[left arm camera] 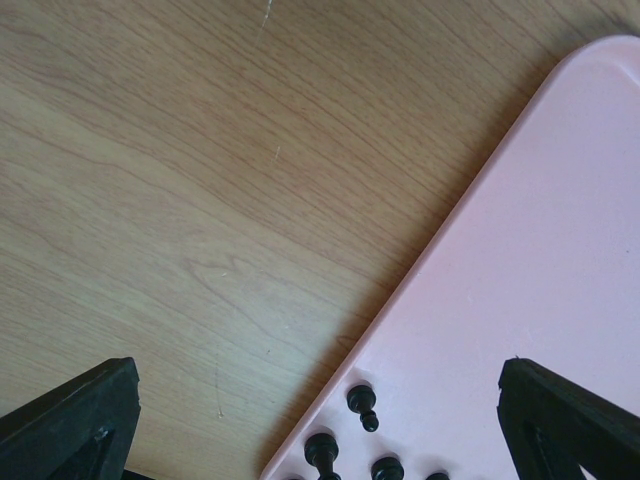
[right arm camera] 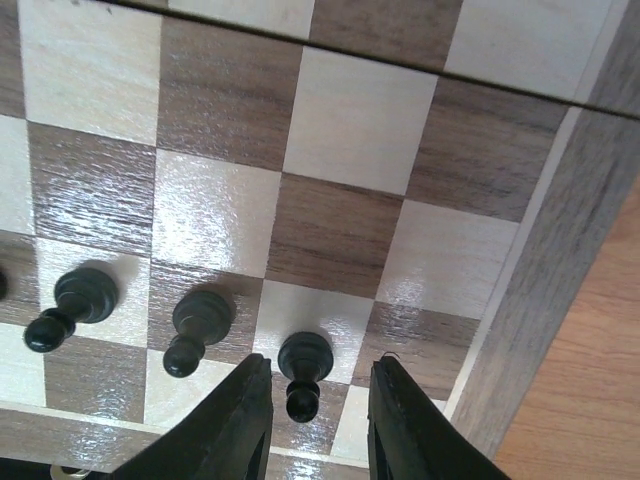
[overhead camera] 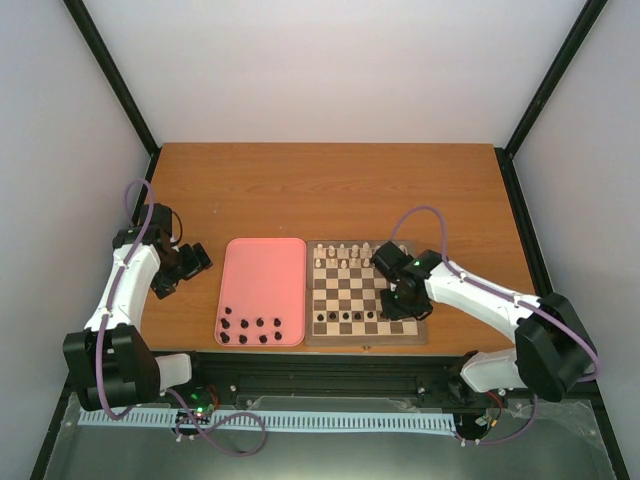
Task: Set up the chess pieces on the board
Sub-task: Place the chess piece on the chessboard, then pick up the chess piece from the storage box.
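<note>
The board (overhead camera: 366,341) sits at the table's (overhead camera: 320,190) near edge, right of centre, with the tray (overhead camera: 262,275) just beside its left. The right gripper (right arm camera: 320,368) holds its jaws apart astride a dark pawn (right arm camera: 303,358) in the board's near right part. The left gripper (left arm camera: 318,375) has its jaws spread wide above the bare table left of the tray.

My left end effector (left arm camera: 318,400) hangs over the surface (left arm camera: 200,180) with its jaws spread wide. One black finger (left arm camera: 75,420) sits in the corner at 7 o'clock, the other (left arm camera: 570,425) at 5 o'clock. Pale wood grain fills the frame from 8 o'clock round to 12. The pink tray (left arm camera: 540,250) takes up the right side. It has a rounded corner at 1 o'clock, and its edge runs diagonally down to 6 o'clock. Just inside that edge, at 6 o'clock, I see a few dark chess pieces (left arm camera: 362,405) on the tray, close together but apart. The lowest are cut off by the frame. I cannot tell whether they stand upright.
</note>
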You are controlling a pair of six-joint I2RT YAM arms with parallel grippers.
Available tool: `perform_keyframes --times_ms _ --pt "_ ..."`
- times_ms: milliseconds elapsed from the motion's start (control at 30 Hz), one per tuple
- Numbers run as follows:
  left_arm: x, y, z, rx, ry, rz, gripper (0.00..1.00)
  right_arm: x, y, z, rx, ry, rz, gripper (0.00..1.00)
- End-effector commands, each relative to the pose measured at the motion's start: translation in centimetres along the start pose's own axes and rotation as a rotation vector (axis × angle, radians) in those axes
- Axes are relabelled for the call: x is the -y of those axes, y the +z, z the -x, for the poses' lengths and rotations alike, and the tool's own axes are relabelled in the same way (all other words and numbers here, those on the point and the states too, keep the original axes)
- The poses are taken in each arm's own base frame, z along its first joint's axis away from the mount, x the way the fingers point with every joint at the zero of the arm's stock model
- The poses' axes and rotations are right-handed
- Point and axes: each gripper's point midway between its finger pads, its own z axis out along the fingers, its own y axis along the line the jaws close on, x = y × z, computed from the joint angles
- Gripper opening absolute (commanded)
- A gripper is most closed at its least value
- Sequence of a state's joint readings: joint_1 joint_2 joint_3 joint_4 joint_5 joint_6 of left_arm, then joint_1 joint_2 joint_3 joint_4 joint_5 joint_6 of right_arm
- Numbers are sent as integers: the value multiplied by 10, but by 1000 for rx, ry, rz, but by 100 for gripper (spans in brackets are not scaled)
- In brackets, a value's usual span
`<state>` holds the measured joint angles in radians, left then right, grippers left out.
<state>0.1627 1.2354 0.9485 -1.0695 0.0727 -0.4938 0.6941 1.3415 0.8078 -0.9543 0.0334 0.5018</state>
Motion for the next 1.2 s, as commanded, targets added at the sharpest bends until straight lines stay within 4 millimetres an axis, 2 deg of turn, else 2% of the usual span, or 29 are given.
perform_keyframes --times_ms 0,133,267,300,400,500,667,800,1000,1100,1167 --pt "2 -3 7 25 3 -12 100 3 -21 17 82 26 -11 29" --pt "2 -5 7 29 4 -14 100 3 -42 35 158 40 -20 30" --pt "2 -5 6 27 3 -18 100 -16 -69 68 238 -13 18 30" --pt "3 -5 5 26 4 -23 100 -22 -69 72 237 -36 15 30" --pt "4 -5 4 25 4 -30 100 -60 -85 96 295 -125 53 33" --pt "3 -3 3 23 4 -28 100 -115 -95 115 341 -244 120 36" --pt "4 1 2 0 -4 -29 100 -213 -92 127 363 -469 230 38" --pt "9 3 2 -18 -7 -47 100 -278 -91 126 363 -597 370 39" --pt "11 4 4 -26 -8 -53 100 -349 -80 110 373 -826 439 42" --pt "9 5 3 -28 -13 -45 100 -372 -63 105 348 -862 468 42" --pt "6 4 3 -23 -19 -29 100 -379 -52 106 335 -860 475 42"
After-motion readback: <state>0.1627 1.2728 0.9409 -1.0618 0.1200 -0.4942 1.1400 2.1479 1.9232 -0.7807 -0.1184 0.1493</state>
